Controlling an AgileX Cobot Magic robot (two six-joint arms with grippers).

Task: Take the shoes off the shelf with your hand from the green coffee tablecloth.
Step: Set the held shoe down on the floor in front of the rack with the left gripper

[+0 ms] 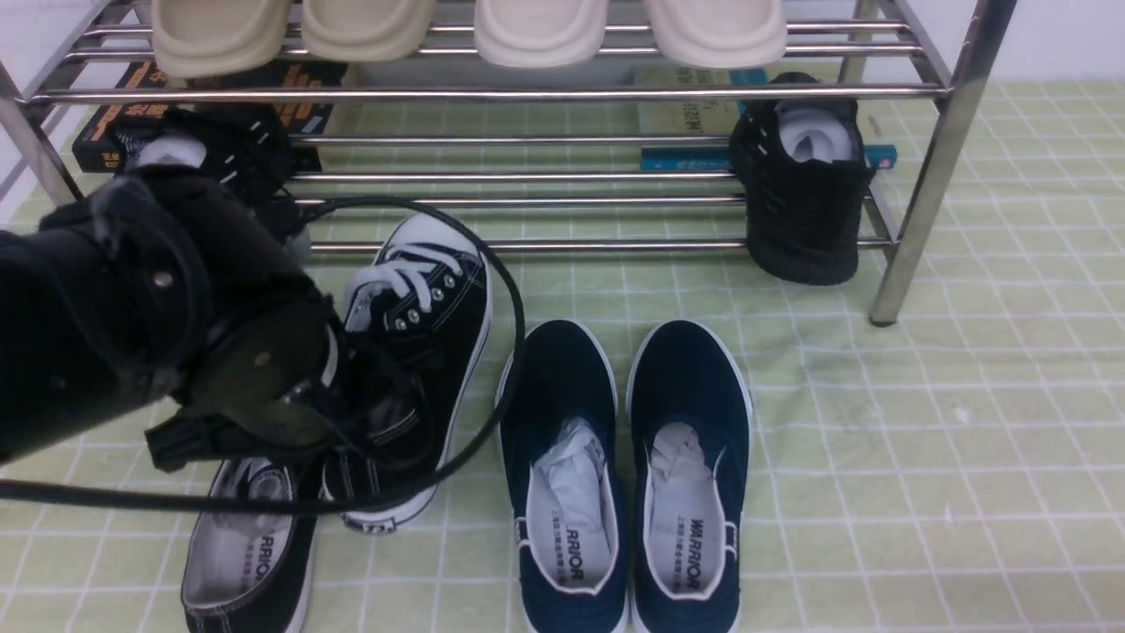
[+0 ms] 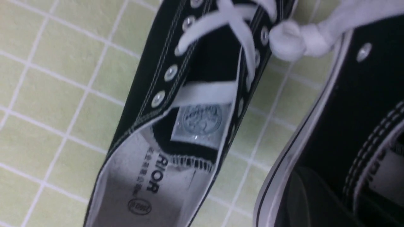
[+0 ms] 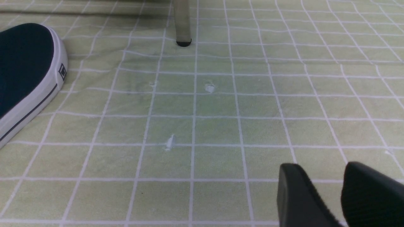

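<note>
**Canvas shoes lie off the shelf, left gripper at one heel**

The green checked tablecloth (image 1: pixel 923 457) covers the surface, with the chrome shelf (image 1: pixel 545 91) across its far side. The left gripper (image 1: pixel 343 413) sits over the heel of one black canvas shoe (image 1: pixel 435 316), which is just near of the shelf on the left. Whether its jaws clamp the shoe cannot be told. The mate (image 1: pixel 242 549) lies on the cloth, nearer and further left. The right gripper (image 3: pixel 326 168) hovers low over the cloth, jaws parted, holding nothing.

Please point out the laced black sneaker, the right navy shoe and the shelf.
laced black sneaker (image 1: pixel 431 231): front view, white toe cap.
right navy shoe (image 1: pixel 690 369): front view, toe upper.
shelf (image 1: pixel 934 176): front view, right front leg.
</note>
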